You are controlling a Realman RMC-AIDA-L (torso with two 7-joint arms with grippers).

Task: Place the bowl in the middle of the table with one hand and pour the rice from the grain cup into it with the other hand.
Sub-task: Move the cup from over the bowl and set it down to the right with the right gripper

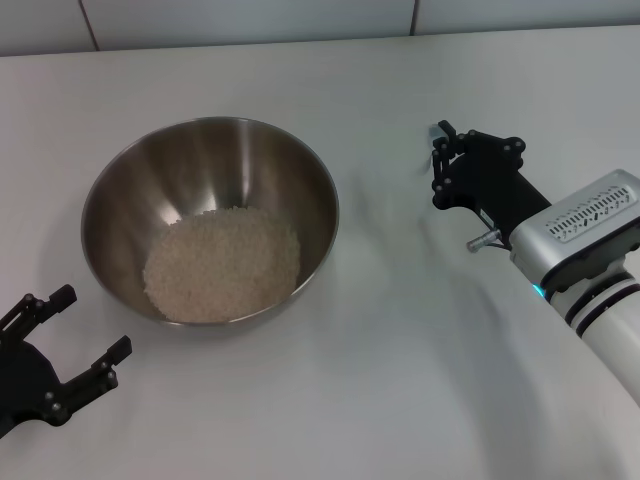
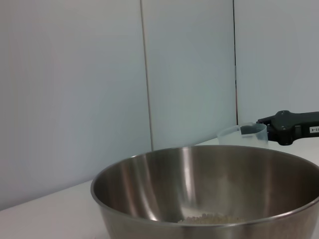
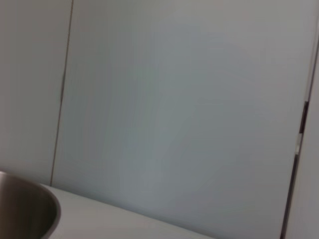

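Note:
The steel bowl stands left of the middle of the white table, with a heap of pale rice in its bottom. The bowl's wall fills the lower part of the left wrist view, and some rice shows inside. My left gripper is open and empty at the near left, just clear of the bowl's rim. My right gripper is to the right of the bowl. In the left wrist view it grips the rim of the upright clear grain cup, beyond the bowl.
A pale panelled wall runs behind the table. The bowl's rim shows in a corner of the right wrist view. Bare tabletop lies between the bowl and my right arm.

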